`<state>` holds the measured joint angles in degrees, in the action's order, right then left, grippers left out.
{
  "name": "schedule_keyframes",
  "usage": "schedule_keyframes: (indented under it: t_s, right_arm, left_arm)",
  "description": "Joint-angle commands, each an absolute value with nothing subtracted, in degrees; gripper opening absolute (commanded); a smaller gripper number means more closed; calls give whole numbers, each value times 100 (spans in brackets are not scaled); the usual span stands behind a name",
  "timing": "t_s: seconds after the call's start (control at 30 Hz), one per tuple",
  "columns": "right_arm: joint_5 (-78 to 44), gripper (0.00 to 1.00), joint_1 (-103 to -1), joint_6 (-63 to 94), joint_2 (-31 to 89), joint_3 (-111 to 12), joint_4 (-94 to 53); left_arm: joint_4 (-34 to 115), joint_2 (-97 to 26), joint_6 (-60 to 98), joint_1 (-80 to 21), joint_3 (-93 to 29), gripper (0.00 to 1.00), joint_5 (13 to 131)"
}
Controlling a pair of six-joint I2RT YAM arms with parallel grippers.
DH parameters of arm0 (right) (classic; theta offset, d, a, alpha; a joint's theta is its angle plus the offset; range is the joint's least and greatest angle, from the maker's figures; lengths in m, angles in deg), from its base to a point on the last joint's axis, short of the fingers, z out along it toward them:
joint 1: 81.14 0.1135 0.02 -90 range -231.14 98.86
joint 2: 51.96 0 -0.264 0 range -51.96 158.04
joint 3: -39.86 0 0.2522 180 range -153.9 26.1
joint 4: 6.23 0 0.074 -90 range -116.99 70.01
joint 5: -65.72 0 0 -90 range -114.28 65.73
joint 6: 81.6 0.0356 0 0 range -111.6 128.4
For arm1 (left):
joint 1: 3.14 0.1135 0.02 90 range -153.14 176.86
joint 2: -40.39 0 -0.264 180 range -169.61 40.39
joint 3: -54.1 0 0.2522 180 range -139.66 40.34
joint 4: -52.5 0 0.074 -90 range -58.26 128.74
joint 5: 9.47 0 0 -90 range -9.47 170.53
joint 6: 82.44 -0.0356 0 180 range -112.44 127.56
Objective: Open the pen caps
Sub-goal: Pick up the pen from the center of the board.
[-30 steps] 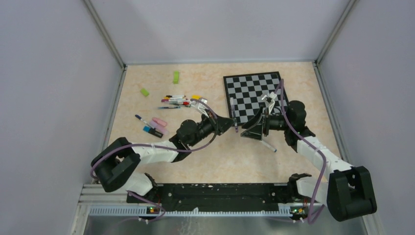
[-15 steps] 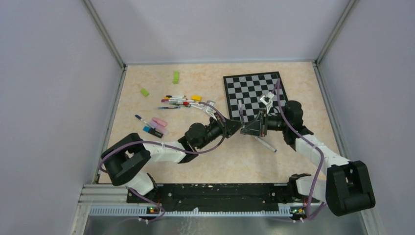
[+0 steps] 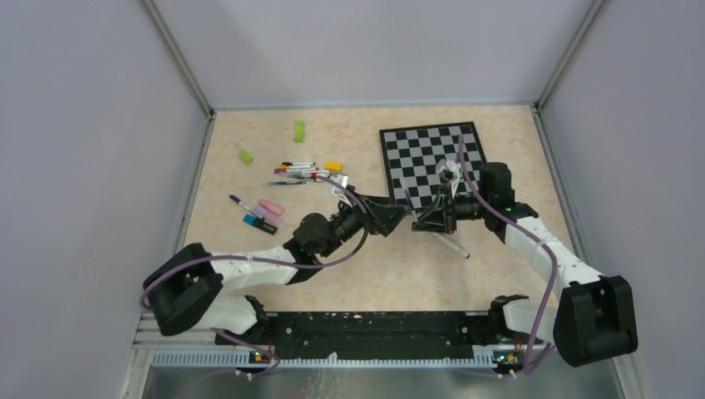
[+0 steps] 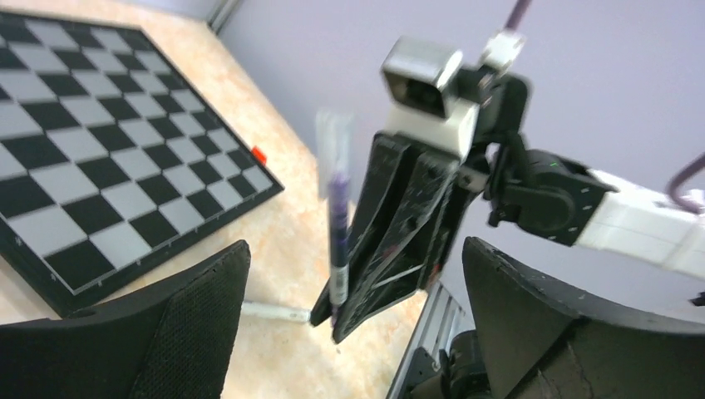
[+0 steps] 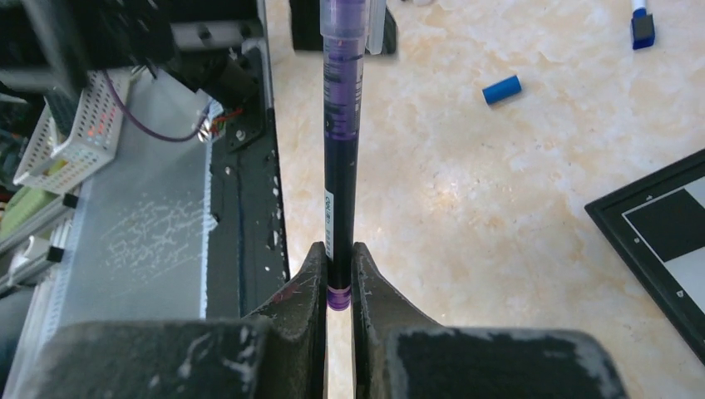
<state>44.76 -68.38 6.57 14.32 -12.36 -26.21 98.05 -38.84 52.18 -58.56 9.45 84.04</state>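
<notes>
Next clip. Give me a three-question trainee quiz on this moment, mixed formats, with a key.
1. True or false: the right gripper is shut on the purple pen.
2. The left gripper has its jaws: A) clamped on that pen; B) open, clear of it; C) out of view.
3. Fill in: the loose blue cap lies on the ____, off the chessboard.
Key: 1 true; 2 B; 3 table.
</notes>
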Motion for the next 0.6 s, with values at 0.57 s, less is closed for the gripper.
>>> schedule_keyframes:
  t_s: [0.57]
  right_arm:
    - [4045,0,-6810,-1896,1723,-1820,-4848]
  left_arm:
    - [7492,-3656,5662,-5267,-165,80,7707]
